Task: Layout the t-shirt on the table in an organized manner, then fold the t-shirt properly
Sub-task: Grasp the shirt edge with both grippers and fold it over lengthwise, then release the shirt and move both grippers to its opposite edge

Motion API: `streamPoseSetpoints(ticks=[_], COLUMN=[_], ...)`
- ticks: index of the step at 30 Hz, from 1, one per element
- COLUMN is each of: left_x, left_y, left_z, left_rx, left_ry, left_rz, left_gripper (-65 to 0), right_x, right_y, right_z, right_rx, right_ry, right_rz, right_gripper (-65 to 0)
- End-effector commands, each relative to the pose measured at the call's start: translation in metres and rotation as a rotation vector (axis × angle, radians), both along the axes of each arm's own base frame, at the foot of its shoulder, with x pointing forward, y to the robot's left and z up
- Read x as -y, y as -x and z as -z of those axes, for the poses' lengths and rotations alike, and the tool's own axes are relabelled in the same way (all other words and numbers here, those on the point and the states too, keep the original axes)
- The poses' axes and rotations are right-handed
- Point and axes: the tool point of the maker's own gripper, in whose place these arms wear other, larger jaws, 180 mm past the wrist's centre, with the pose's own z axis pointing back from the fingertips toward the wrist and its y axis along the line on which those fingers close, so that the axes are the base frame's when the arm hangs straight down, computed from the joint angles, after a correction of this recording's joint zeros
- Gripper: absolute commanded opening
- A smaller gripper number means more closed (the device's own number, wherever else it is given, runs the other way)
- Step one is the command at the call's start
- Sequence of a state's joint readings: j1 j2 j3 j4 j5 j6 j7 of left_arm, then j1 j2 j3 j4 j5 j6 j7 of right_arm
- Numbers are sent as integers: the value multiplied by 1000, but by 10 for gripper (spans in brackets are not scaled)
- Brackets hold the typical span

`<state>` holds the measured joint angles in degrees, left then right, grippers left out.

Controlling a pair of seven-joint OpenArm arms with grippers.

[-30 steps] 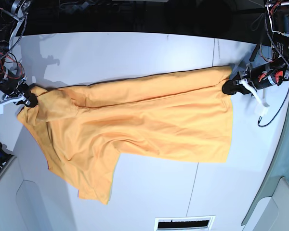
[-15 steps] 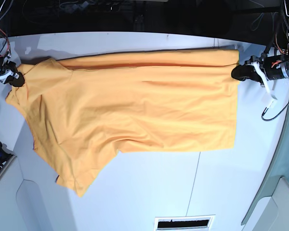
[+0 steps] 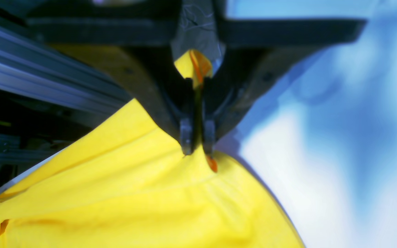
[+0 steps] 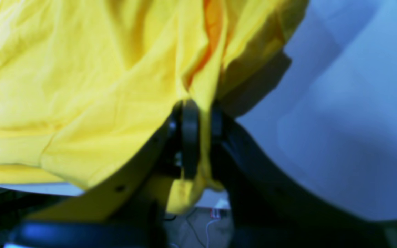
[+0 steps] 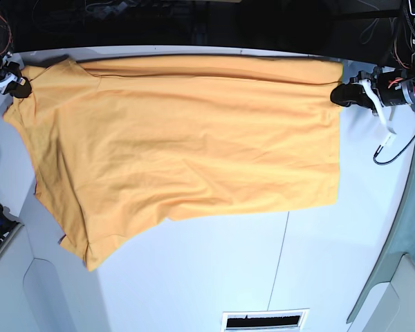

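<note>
the orange-yellow t-shirt (image 5: 187, 138) lies spread wide across the white table (image 5: 214, 277), its far edge stretched taut from the right gripper (image 5: 22, 86) pinching a corner at 10 o'clock to the left gripper (image 5: 340, 95) pinching the corner at 2 o'clock, a sleeve trailing toward 7 o'clock.

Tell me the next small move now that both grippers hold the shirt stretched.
Probably lower both arms to lay the far edge flat. The left gripper and right gripper pinch the shirt at its far corners; most of it is spread over the table.
</note>
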<state>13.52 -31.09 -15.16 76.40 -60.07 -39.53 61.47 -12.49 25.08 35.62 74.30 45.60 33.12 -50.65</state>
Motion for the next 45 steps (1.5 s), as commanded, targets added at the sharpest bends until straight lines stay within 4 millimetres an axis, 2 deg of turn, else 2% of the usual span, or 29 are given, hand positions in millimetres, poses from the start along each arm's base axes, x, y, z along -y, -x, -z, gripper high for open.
streamPoseSetpoints(ticks=[1, 2, 4, 5, 7, 8, 10, 13, 18, 21, 23, 25, 27, 31, 35, 38, 42, 45], left_x=[-8, -8, -8, -8, -8, -8, -9, -10, -11, -16, -19, -19, -17, -22, -44, -55, -60, -58], left_y=[-10, -10, -13, -15, -18, -19, -25, -40, -74, -96, -112, -125, -135, -156, -182, -190, -183, -174], left_z=[-11, -11, -12, -13, -15, -16, -20, -32, -56, -70, -78, -80, -75, -53, -46, -37, -13, 4], left_rx=[42, 46, 60, 70, 84, 87, 103, 147, 245, 321, 368, 392, 389, 351, 339, 288, 209, 175], left_ry=[-13, -13, -10, -8, -6, -7, -8, -16, -19, -46, -80, -114, -139, -165, -161, -130, -102, -110], left_rz=[3, 1, -7, -12, -18, -18, -15, -5, -8, -21, -19, -3, 13, 2, -91, -163, -231, -241], left_gripper=[-650, -650, -530, -475, -390, -370, -364, -364, -361, -298, -288, -287, -286, -243, -243, -243, -243, -243], right_x=[14, 14, 16, 17, 23, 26, 34, 47, 56, 57, 56, 52, 45, 35, 37, 45, 41, 33], right_y=[-11, -10, -12, -14, -16, -18, -25, -46, -95, -130, -155, -181, -206, -243, -256, -246, -219, -211], right_z=[-14, -13, -14, -15, -18, -20, -28, -46, -79, -99, -108, -113, -115, -105, -81, -53, -10, 5], right_rx=[43, 41, 52, 62, 79, 91, 120, 198, 317, 371, 388, 399, 404, 376, 325, 265, 152, 131], right_ry=[38, 42, 49, 56, 74, 77, 84, 99, 145, 194, 240, 268, 277, 283, 289, 281, 231, 201], right_rz=[3, 2, 7, 11, 31, 42, 67, 110, 127, 129, 125, 121, 105, 72, 82, 127, 154, 159], right_gripper=[-578, -488, -359, -333, -331, -331, -331, -331, -331, -331, -331, -331, -331, -331, -331, -331, -331, -331])
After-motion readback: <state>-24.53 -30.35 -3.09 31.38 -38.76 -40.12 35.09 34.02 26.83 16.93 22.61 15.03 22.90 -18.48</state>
